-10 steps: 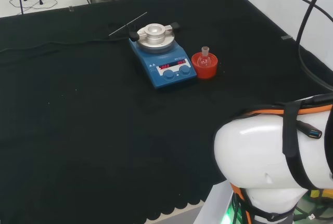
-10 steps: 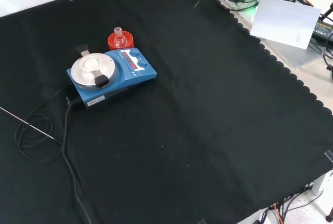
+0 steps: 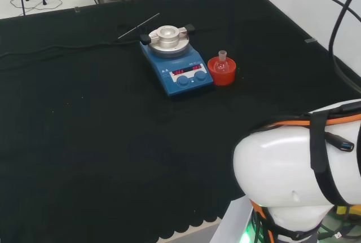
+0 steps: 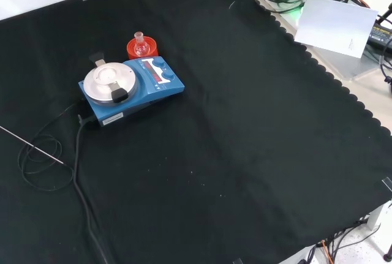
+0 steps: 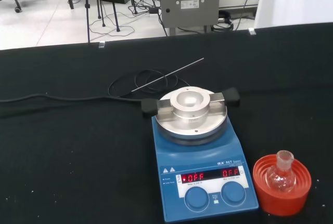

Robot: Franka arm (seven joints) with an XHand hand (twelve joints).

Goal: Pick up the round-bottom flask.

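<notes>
Whether the hand is open or closed cannot be told. The wrist view looks past the palm across the black cloth (image 5: 62, 146), with nothing between the camera and the ware ahead. There the round-bottom flask (image 5: 281, 174) stands upright, neck up, seated in a red ribbed ring (image 5: 282, 195). The flask is clear glass and seems empty, though the glass is too small and reflective to be sure. Just beside the ring stands a blue hotplate (image 5: 203, 182) with two round knobs and a lit red display on its front; ring and hotplate are close but appear not to touch. On the hotplate's top sits a round metal block (image 5: 191, 107) with a shallow well in its middle and a black grip at each side. Beyond the hotplate a thin metal rod (image 5: 166, 76) slants over a loop of black cable (image 5: 125, 86) lying on the cloth. Past the cloth's far edge, on the floor, stands a grey metal box (image 5: 188, 3). In the head view the flask (image 3: 222, 62) is at the hotplate's right, well apart from the arm's big white link (image 3: 287, 169).
</notes>
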